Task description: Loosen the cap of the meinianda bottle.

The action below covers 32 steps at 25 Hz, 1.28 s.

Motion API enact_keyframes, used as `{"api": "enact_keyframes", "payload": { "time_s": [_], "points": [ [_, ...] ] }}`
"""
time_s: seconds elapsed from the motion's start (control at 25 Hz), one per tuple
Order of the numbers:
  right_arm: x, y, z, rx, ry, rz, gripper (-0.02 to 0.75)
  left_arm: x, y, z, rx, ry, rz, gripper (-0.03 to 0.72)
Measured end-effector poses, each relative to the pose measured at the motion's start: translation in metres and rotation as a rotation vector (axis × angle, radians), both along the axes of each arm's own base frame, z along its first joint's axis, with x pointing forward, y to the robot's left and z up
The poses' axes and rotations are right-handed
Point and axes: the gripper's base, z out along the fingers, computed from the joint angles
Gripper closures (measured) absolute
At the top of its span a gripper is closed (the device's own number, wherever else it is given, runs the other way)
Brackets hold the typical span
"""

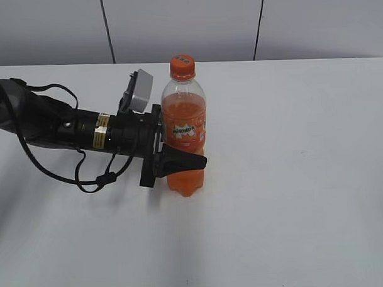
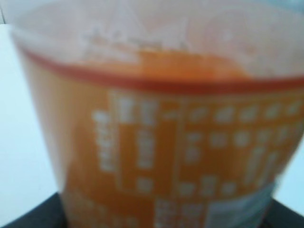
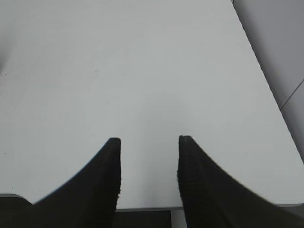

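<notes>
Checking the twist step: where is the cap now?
In the exterior view, the cap sits atop the upright meinianda bottle, left of centre, untouched above the left gripper.

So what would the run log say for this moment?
left pincer: shut on Mirinda bottle | cap: on, untouched | right pincer: open, empty

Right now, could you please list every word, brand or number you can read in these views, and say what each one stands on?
"Mirinda": white and green logo on the orange label of the meinianda bottle, exterior view.
Dark lettering on top of the cap: too small to read.
White print in boxes on the label's back, left wrist view: too blurred to read.
Yellow stickers on the left arm: too small to read.
Right wrist view: no text.
</notes>
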Motion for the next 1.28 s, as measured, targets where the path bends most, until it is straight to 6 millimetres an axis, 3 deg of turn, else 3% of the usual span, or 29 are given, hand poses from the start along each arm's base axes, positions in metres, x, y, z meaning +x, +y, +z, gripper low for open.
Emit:
{"api": "enact_keyframes", "payload": {
  "time_s": [0.44,0.64,1.04,1.16,1.28],
  "points": [
    [0.000,0.000,0.001,0.018,0.000,-0.004,0.435,0.000,0.000,0.000,0.001,0.000,0.004,0.268],
    [0.014,0.002,0.019,0.049,0.077,-0.010,0.435,0.000,0.000,0.000,0.001,0.000,0.003,0.269],
    [0.087,0.005,0.086,0.043,0.254,0.028,0.435,0.000,0.000,0.000,0.002,0.001,0.004,0.269],
    [0.119,0.009,0.094,0.092,0.371,0.028,0.435,0.000,0.000,0.000,0.002,0.002,0.005,0.269],
    [0.165,0.011,0.095,0.138,0.514,0.004,0.435,0.000,0.000,0.000,0.002,0.002,0.005,0.269]
  ]
}}
